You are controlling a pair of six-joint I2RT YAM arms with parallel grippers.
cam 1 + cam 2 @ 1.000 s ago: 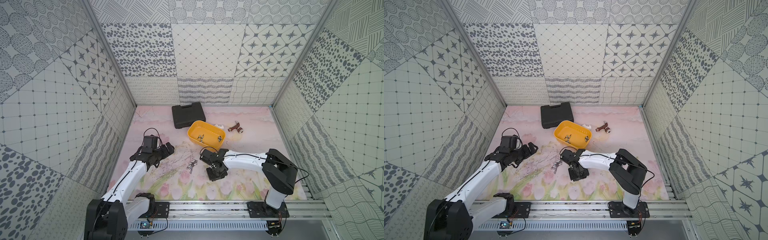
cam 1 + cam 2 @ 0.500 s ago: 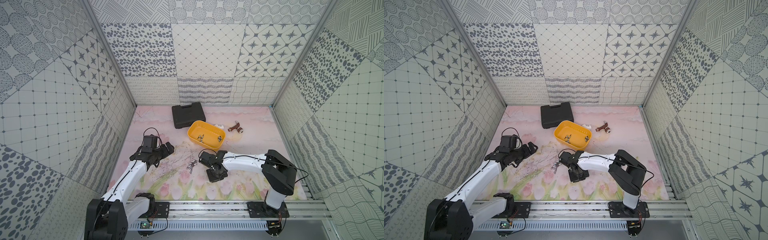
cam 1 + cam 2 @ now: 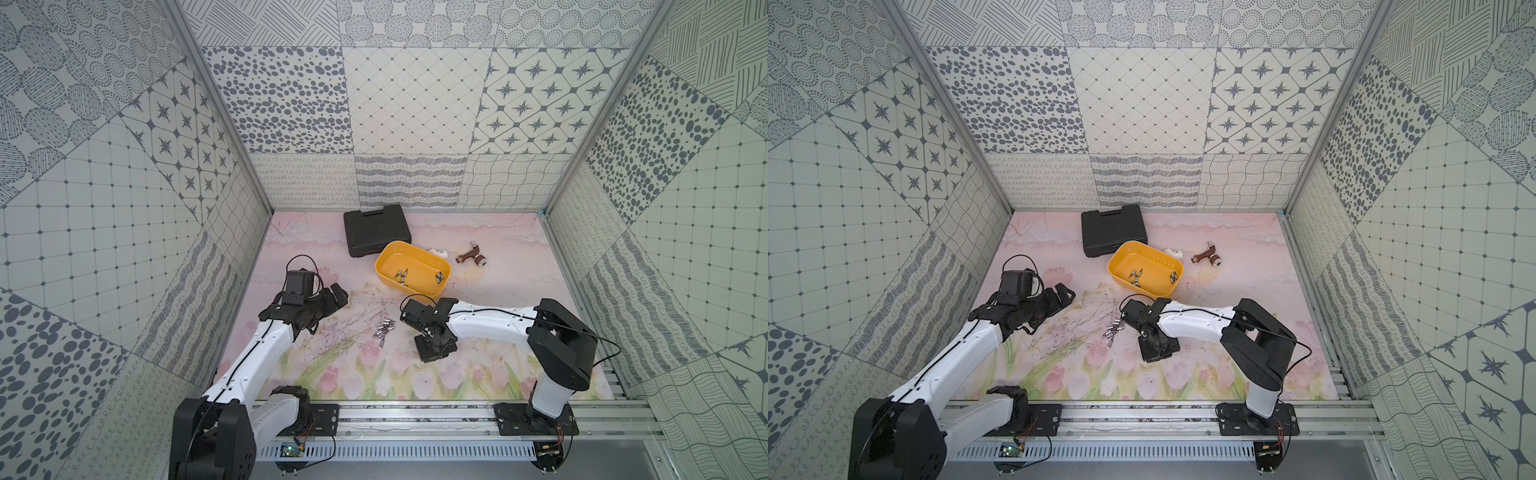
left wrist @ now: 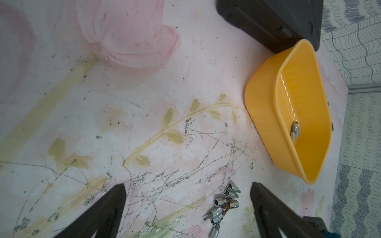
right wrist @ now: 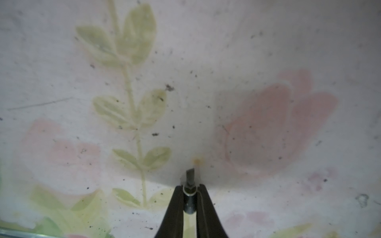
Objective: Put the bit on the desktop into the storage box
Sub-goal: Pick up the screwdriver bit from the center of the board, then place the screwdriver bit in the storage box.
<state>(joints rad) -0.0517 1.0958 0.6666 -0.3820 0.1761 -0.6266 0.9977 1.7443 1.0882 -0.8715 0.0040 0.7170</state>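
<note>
Over the scratched tulip-print surface (image 5: 61, 61), the right claw (image 5: 190, 186) is clamped on the thick collar of 1 small steel bit (image 5: 190, 175), probably light, rigid and slippery, short of the yellow storage box (image 3: 413, 270); the left claw (image 4: 188, 185) gapes empty.

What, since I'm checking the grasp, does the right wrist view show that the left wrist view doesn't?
Only the right wrist view: the right claw shut on a bit, its flat tip poking out. Only the left wrist view: the open left claw, loose bits lying on the desktop, the yellow storage box holding stored bits, and the black tool case beside it. Both: the scuffed flower-print desktop.
</note>
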